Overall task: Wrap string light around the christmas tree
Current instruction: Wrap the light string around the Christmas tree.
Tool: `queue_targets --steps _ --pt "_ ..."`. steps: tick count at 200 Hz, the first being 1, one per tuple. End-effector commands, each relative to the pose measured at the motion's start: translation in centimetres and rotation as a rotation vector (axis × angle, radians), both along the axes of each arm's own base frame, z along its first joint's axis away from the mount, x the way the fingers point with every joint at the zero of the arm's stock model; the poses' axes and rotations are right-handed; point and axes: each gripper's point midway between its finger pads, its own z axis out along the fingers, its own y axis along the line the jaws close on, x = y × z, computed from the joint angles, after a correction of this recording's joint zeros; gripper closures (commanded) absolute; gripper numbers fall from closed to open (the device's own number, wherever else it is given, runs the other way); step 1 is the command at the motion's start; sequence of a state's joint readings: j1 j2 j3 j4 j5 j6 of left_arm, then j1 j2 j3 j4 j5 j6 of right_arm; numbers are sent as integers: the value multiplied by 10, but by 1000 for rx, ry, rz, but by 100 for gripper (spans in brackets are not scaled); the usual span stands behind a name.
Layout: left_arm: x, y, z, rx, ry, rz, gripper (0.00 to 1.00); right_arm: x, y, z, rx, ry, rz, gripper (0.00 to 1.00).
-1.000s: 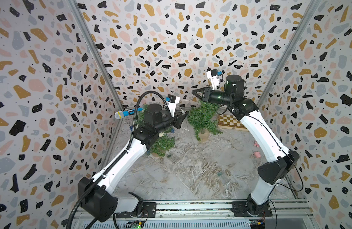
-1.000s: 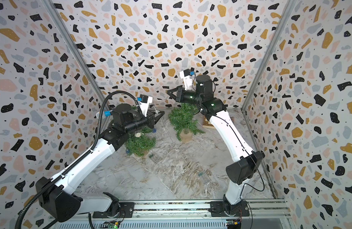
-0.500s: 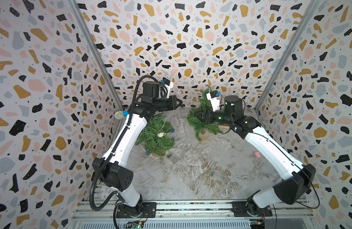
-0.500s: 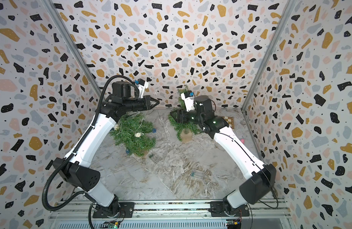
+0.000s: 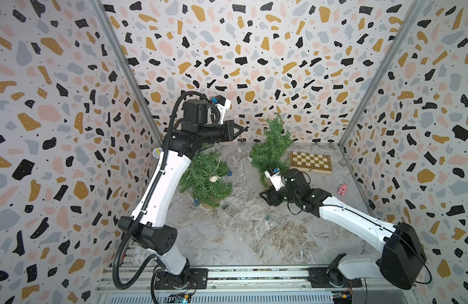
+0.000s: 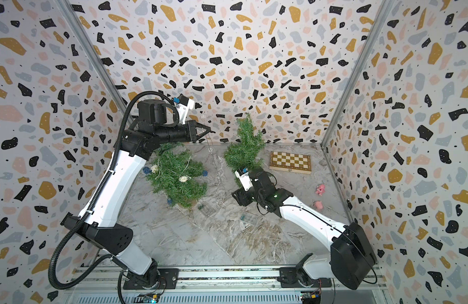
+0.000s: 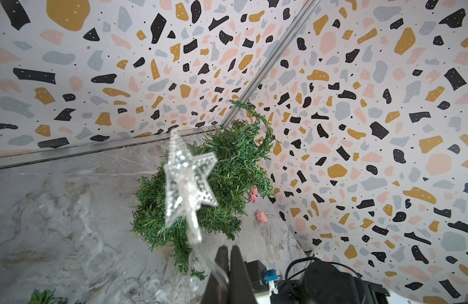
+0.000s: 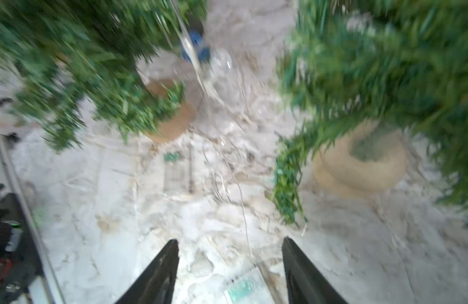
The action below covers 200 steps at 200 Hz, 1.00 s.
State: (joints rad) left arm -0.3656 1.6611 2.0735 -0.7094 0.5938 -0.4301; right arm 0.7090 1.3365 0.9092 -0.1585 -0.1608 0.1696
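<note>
Marbled tabletop [image 5: 214, 242] carries decorated tree [image 5: 206, 179], bare tree [image 5: 272, 147], chessboard [image 5: 310, 162], pink figurines [image 6: 320, 189], clear battery boxes [image 5: 229, 209], and loose string-light wire [image 5: 244, 181].

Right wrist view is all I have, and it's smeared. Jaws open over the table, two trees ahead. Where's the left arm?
Observer: The left gripper is raised high above the table, jaws shut on the string light. A star bulb sticks out just past them.
Operator: Where does the string go from there?
Observer: It hangs down to the table between the decorated tree and the undecorated tree. It's too thin to trace further.
Operator: Anything beyond the undecorated tree?
Observer: A chessboard lies flat on the table there.
</note>
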Motion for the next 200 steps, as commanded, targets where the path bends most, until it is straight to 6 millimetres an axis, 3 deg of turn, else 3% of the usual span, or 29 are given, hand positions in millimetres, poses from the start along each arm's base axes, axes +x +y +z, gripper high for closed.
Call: queue_targets --steps 1,84,102,121,147,169,200 --pt "-11 -2 14 -8 -46 -27 100 9 5 12 -7 -108 -31 38" --pt "-10 -1 10 6 -51 -17 100 49 60 -32 -108 -175 -67 41" --pt "-11 1 11 13 -62 -14 100 65 57 -36 -160 -197 -129 54" --pt "-8 11 13 51 -92 26 100 66 50 -38 -184 -199 -153 80" --pt "10 50 17 161 -149 196 100 45 12 -43 -229 -144 -219 100" --pt "21 81 37 202 -223 327 100 24 -33 -58 -281 -60 -289 100" --pt "27 107 73 224 -319 455 100 16 -112 -67 -281 106 -505 100"
